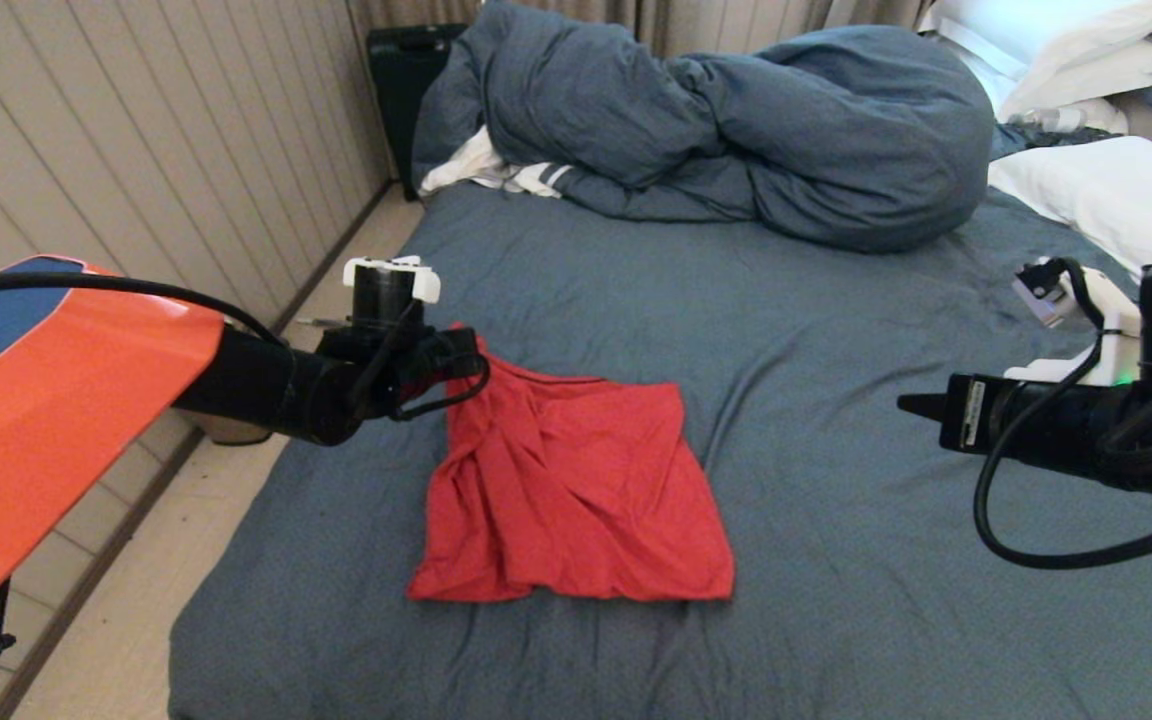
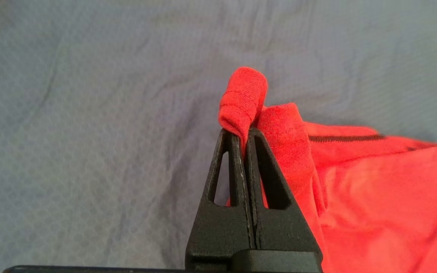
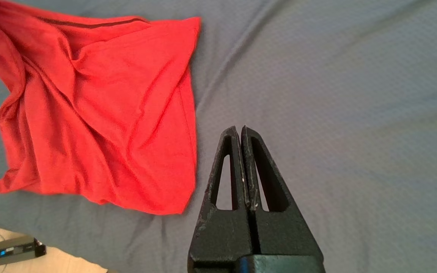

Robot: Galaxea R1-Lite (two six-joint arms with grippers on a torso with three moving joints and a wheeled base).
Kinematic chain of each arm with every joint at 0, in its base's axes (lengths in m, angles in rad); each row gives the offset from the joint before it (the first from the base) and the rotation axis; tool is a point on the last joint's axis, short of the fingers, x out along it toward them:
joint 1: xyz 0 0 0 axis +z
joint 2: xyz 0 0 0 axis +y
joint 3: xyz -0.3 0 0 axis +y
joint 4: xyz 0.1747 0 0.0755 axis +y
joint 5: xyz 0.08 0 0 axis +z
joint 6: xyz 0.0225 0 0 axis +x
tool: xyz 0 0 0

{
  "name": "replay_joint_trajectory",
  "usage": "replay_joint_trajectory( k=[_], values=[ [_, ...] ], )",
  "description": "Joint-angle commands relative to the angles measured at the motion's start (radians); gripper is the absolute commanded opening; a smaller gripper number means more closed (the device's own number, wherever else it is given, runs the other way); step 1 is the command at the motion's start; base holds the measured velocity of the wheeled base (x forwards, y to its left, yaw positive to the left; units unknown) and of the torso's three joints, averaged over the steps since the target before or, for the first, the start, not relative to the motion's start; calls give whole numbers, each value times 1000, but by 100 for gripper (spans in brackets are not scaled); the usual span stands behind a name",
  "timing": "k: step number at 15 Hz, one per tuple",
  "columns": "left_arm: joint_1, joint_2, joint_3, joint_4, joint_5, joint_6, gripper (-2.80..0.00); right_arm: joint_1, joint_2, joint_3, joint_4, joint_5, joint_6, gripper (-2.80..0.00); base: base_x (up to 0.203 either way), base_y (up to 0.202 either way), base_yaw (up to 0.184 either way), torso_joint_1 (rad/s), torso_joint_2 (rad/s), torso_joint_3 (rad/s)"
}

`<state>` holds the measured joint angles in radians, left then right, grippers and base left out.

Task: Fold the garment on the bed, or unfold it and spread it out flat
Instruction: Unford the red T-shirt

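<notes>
Pinching a hem corner of the crumpled red cotton T-shirt (image 1: pixel 576 490), left gripper (image 2: pixel 246 131) fingers clamp thinly; fabric may slip. Right gripper (image 3: pixel 239 129) closed, empty, above the blue-grey-sheeted bed (image 1: pixel 886 560).

Left end effector (image 2: pixel 246 131) pinches the red garment's (image 2: pixel 374 197) hem above the bed (image 2: pixel 89 132).

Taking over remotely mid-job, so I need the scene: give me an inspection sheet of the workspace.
Surface: bed, wrinkled blue-grey sheet.
Job's things: red garment, creased, partly folded, one corner lifted.
Clutter: bunched duvet; white pillows; white striped cloth under the duvet.
Grippers: left tool shut on the garment's corner; right tool shut, empty, over bare sheet.
Cables: black cable looping off the right arm.
Surroundings: panelled wall, left; small device on the floor.
</notes>
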<state>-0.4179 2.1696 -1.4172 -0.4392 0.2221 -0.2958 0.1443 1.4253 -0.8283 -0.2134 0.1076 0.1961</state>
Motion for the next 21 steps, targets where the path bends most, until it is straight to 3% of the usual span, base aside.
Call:
replay_joint_trajectory(
  k=[1,2,3,6,9,12,13,14,16,17,21],
  values=[
    [-2,14,8,-5,2,-3,-280,2,1,0,-1,3,0,-280,0,0,0,0,0,0],
    [-2,21,8,-7,2,-5,-280,7,2,0,-1,2,0,-280,0,0,0,0,0,0],
    [-2,26,-3,-9,2,-10,0,15,1,0,-1,1,0,-280,0,0,0,0,0,0],
    [3,16,-18,-8,2,-11,0,18,-3,1,-1,1,-1,-280,0,0,0,0,0,0],
    [62,-15,-70,8,2,-10,0,18,-9,10,-1,2,0,-280,0,0,0,0,0,0],
    [86,-116,-48,59,-20,-31,0,18,-13,1,2,5,5,-280,0,0,0,0,0,0],
    [87,-173,-31,119,-77,-73,0,19,-4,-6,4,6,6,-280,0,0,0,0,0,0],
    [88,-235,-21,210,-182,-129,0,19,13,-24,8,5,8,-280,0,0,0,0,0,0],
    [92,-327,-20,428,-440,-231,0,17,61,-55,9,2,9,-280,0,0,0,0,0,0],
    [95,-361,-11,513,-497,-252,-280,17,87,-73,9,2,10,-280,0,0,0,0,0,0],
    [97,-345,-51,567,-527,-272,-280,18,200,-250,115,3,22,-280,0,0,0,0,0,0]
  ],
)
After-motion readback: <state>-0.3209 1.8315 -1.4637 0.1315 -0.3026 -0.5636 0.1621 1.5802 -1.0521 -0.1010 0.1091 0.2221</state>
